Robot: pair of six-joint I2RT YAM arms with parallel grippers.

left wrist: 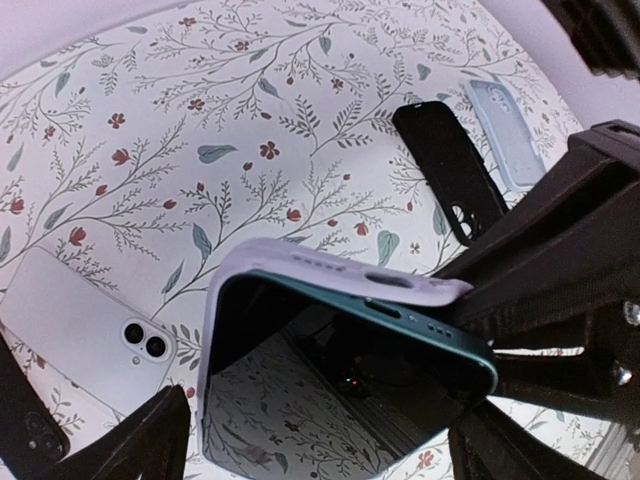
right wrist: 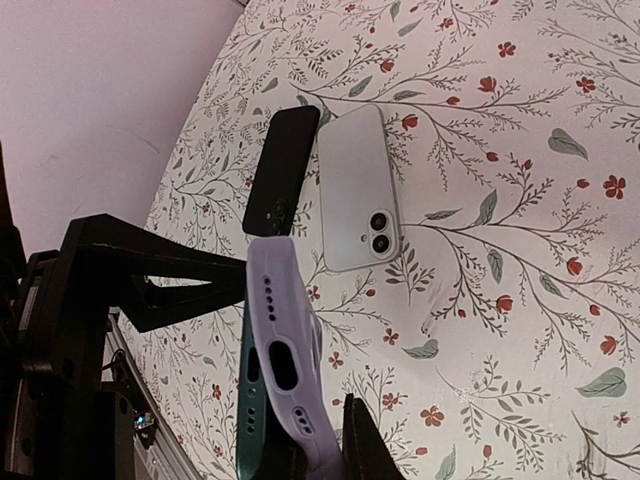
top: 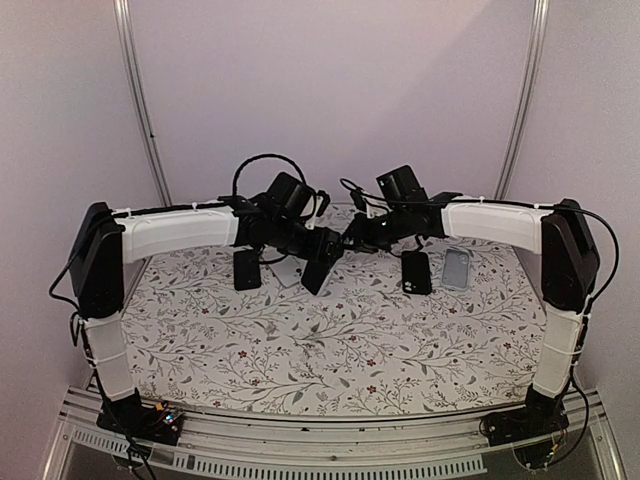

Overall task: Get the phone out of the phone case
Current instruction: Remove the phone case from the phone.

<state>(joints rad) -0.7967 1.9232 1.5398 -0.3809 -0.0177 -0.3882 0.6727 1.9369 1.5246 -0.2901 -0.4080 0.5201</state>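
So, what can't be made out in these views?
- Right wrist: right gripper fingers are cut off by the bottom edge and partly behind the case.
- Left wrist: left gripper fingertips are cut off by the bottom edge; the black slab is cut by the corner; the back of the phone is hidden inside the case.
- Top: phone and case are too small and dark to tell them apart.

White phone [right wrist: 355, 190] — black phone [right wrist: 282, 165] just beside

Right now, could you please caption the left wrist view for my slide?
Right gripper holds the lilac case, green phone half out, facing the open left gripper.
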